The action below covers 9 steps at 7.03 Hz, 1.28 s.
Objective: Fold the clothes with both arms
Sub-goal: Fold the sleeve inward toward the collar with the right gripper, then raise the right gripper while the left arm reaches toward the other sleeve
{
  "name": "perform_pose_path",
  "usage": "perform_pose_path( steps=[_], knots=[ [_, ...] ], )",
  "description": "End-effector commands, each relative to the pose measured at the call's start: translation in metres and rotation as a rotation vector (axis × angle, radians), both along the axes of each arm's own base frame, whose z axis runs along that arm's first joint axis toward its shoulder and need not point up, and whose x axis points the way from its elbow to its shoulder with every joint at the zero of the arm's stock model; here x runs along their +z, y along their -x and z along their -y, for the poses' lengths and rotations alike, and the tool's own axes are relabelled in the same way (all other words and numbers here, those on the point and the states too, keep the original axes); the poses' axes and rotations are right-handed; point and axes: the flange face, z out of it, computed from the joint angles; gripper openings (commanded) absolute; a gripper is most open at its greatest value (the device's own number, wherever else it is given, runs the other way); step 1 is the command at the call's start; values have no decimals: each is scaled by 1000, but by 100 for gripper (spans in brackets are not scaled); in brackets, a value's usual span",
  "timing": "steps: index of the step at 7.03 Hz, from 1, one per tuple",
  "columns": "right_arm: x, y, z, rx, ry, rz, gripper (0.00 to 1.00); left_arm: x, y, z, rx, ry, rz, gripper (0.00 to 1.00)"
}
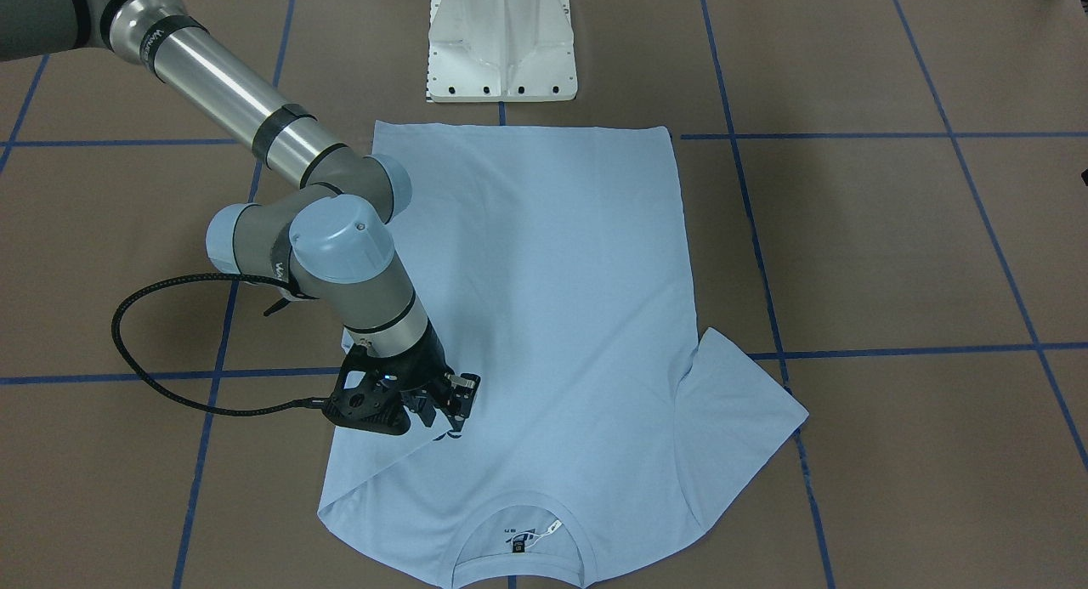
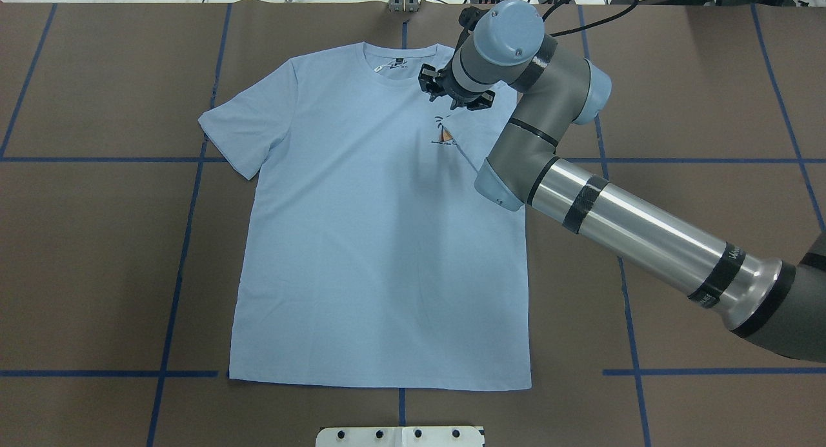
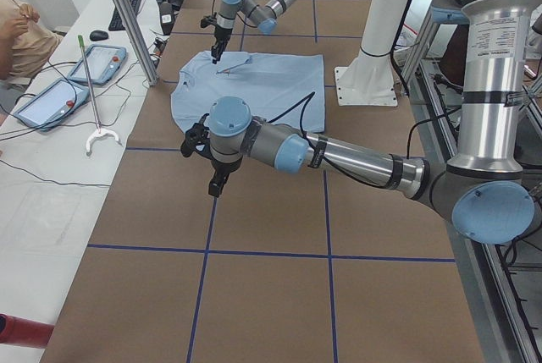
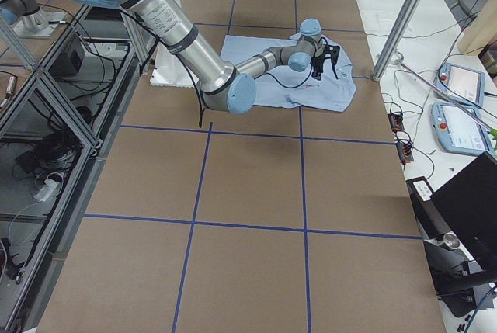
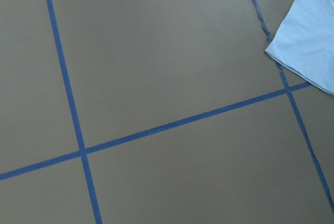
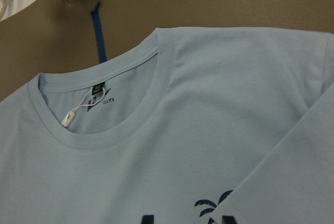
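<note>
Closest to the white pedestal (image 1: 501, 45), the hem of the light blue T-shirt (image 2: 374, 253) lay flat, face up, on the brown table (image 2: 677, 79). Off beyond its spread left sleeve (image 2: 248, 128), the left gripper (image 3: 218, 185) hung above the table; I could not tell how far it was open. Farther out, the right gripper (image 1: 452, 410) hovered over the chest by the palm print (image 2: 443, 134), its jaws seemingly apart and gripping nothing, beside the folded-in right sleeve (image 1: 374, 453). Beyond lay the collar (image 6: 156, 67) and its black neck label (image 6: 98, 87).
</note>
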Motion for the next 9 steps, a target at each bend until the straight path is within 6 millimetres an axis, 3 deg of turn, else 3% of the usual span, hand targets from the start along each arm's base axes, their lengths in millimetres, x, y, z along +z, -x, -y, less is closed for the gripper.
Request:
perform_pose_path(
  steps=[1, 2, 3, 4, 5, 6, 7, 8, 9],
  knots=[
    [-19, -7, -31, -15, -36, 56, 100, -40, -63, 32, -51, 82, -86, 100],
    [-19, -22, -44, -17, -55, 79, 100, -52, -105, 60, -45, 127, -119, 100],
    [-3, -40, -61, -25, -62, 88, 100, -49, -137, 86, -40, 174, -133, 100],
    [3, -53, -71, -25, -71, 99, 100, -49, -182, 110, -13, 206, -143, 100],
    [6, -69, -84, -25, -83, 113, 100, -34, -226, 126, 12, 232, -146, 99],
    [21, -84, -97, -31, -82, 113, 100, -10, -262, 122, 36, 253, -160, 97],
    [24, -94, -102, -39, -82, 118, 100, 15, -282, 123, 30, 291, -162, 93],
    [35, -103, -108, -37, -86, 114, 100, 13, -301, 130, -19, 311, -144, 89],
    [32, -114, -118, -43, -100, 133, 100, 1, -314, 139, -71, 327, -136, 87]
  ],
)
